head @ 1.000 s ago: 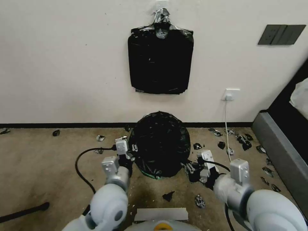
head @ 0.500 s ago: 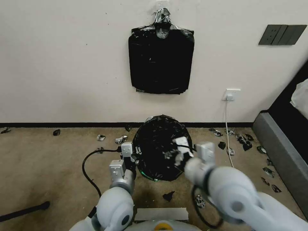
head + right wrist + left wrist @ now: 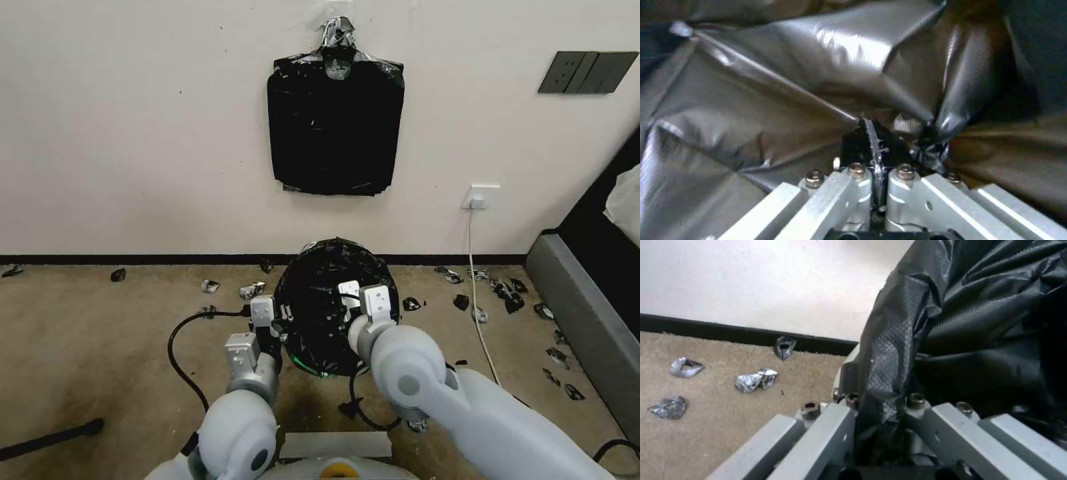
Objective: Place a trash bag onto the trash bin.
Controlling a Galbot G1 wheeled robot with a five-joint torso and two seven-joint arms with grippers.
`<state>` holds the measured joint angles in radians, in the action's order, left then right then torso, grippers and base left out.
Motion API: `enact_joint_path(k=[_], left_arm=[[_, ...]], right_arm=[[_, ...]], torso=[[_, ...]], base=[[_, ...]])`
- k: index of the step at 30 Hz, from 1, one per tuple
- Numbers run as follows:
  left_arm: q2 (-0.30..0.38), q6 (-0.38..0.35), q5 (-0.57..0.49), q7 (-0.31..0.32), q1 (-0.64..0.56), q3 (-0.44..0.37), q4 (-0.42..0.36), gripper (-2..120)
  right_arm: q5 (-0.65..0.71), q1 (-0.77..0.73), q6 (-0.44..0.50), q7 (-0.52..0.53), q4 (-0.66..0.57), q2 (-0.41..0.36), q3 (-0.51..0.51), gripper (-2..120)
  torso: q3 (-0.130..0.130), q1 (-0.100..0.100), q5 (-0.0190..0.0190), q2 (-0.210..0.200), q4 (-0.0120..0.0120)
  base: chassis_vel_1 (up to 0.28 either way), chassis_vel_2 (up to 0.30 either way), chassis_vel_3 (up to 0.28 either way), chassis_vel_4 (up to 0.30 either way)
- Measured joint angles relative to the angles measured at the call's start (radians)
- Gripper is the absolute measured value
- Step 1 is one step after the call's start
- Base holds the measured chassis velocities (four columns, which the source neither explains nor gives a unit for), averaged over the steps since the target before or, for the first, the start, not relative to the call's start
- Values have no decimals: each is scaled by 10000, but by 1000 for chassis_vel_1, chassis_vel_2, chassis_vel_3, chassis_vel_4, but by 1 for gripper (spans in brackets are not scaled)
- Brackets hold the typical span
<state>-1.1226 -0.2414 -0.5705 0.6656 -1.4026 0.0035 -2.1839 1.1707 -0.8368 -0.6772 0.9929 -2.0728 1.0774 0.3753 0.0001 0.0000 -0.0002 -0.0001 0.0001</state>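
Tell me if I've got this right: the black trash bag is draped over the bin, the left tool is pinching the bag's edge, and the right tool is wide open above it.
Not quite. The right tool is shut, its fingers pressed together against the trash bag, as the right wrist view shows. The rest holds: the bag covers the bin, and the left tool pinches the bag's edge.

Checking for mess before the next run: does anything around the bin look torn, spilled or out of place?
Yes. Torn black and silvery plastic scraps litter the carpet along the wall on both sides of the trash bag and a black cable loops across the floor by the left arm.
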Motion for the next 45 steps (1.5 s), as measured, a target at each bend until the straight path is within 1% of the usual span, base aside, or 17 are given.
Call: enact_joint_path(k=[4,9,20,33,45], left_arm=[[-2,-9,-23,-1,-44,-18,-66,3],[-6,-18,-47,-2,-61,-23,-117,3],[-151,-24,-50,-4,-293,-7,-186,3],[-306,-24,-116,6,-538,17,-406,3],[-265,-41,-242,38,-595,-7,-608,3]], right_arm=[[-354,96,-11,41,443,180,125,0],[-422,219,-29,99,894,370,237,0],[-577,436,-73,150,1473,660,520,0],[-616,439,-99,173,2041,807,495,0],[-593,358,-34,131,2423,897,234,0]], torso=[[-1,0,1,-1,0],[0,0,2,0,-1],[-1,0,2,0,0],[-1,0,2,1,0],[-1,0,3,1,-1]], base=[[0,0,0,0],[0,0,0,0],[0,0,0,0],[0,0,0,0],[0,0,0,0]])
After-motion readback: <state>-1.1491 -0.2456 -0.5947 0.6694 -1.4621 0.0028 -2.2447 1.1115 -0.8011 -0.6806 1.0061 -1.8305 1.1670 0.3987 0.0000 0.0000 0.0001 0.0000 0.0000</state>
